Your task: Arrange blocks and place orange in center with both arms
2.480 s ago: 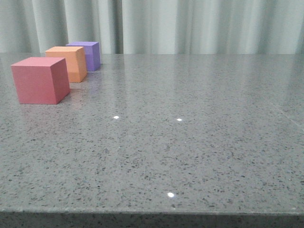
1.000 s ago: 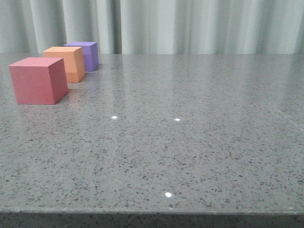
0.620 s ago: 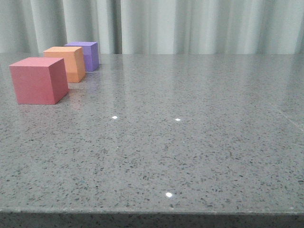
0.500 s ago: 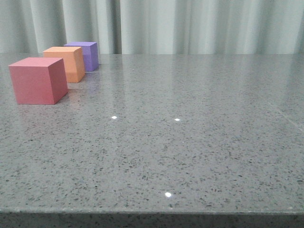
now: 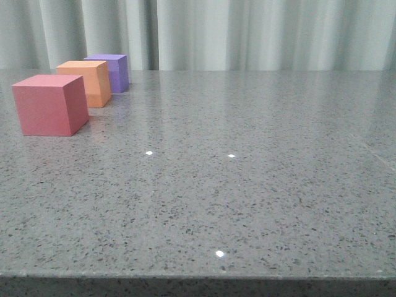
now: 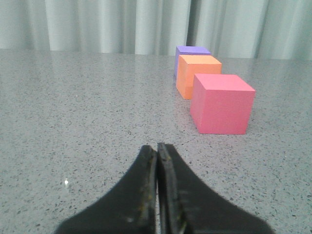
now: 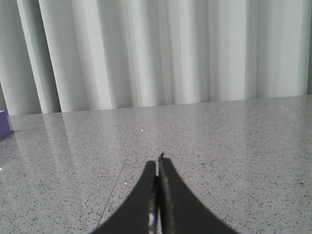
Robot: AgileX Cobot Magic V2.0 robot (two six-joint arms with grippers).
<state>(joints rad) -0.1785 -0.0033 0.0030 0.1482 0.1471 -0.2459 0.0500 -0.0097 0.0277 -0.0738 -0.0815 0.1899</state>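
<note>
Three cubes stand in a row on the table's far left in the front view: a red-pink block (image 5: pixel 51 104) nearest, the orange block (image 5: pixel 86 82) in the middle, and a purple block (image 5: pixel 113 71) farthest. No arm shows in the front view. In the left wrist view my left gripper (image 6: pixel 157 147) is shut and empty, low over the table, short of the red-pink block (image 6: pixel 222 103), orange block (image 6: pixel 196 74) and purple block (image 6: pixel 190 51). My right gripper (image 7: pixel 158 165) is shut and empty; only a purple block edge (image 7: pixel 4 124) shows at that view's border.
The speckled grey stone table (image 5: pixel 235 185) stretches bare to the right and front, its front edge (image 5: pixel 198 277) near the camera. A pale pleated curtain (image 5: pixel 247 34) hangs behind the table.
Over the earlier frames the view of the three cubes shifted a few pixels left, then held still. The cubes keep their order.
</note>
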